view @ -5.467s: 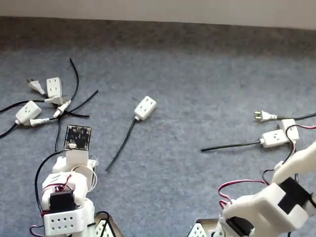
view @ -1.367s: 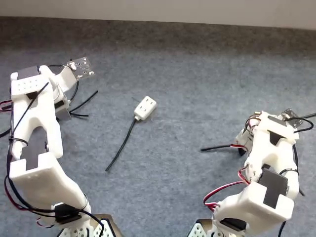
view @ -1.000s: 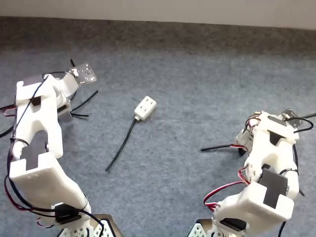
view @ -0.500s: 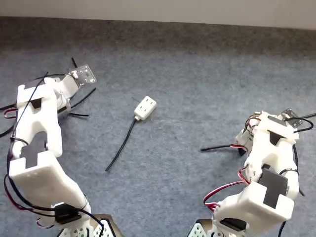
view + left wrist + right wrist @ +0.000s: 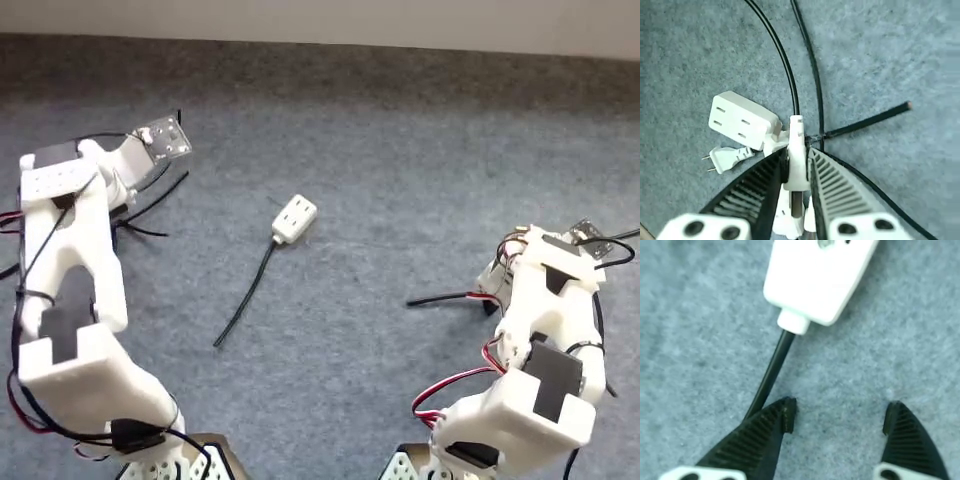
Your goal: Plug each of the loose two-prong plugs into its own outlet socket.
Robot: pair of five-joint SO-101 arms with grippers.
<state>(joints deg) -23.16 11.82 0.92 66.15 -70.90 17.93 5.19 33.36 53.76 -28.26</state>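
Observation:
In the left wrist view my left gripper [image 5: 797, 151] is shut on a white plug [image 5: 796, 127] whose black cord [image 5: 782, 60] runs away from it. Just beside it lie a white outlet socket [image 5: 742, 121] and a loose two-prong plug [image 5: 727, 157] on the grey carpet. In the right wrist view my right gripper [image 5: 840, 416] stands open just above the carpet. Its fingers straddle bare carpet a short way behind another white socket [image 5: 817, 275], next to that socket's black cord [image 5: 771, 377]. A third white socket [image 5: 293, 218] lies mid-carpet in the high view.
Several black cords [image 5: 860, 122] cross under the left gripper. The left arm [image 5: 70, 230] stretches toward the far left, and the right arm [image 5: 550, 290] stands at the right. A black cord [image 5: 245, 290] trails from the middle socket toward the front.
The left arm has reached farther out and to the left, and the black cords beside it have moved with it. The right arm has moved down close to the carpet.

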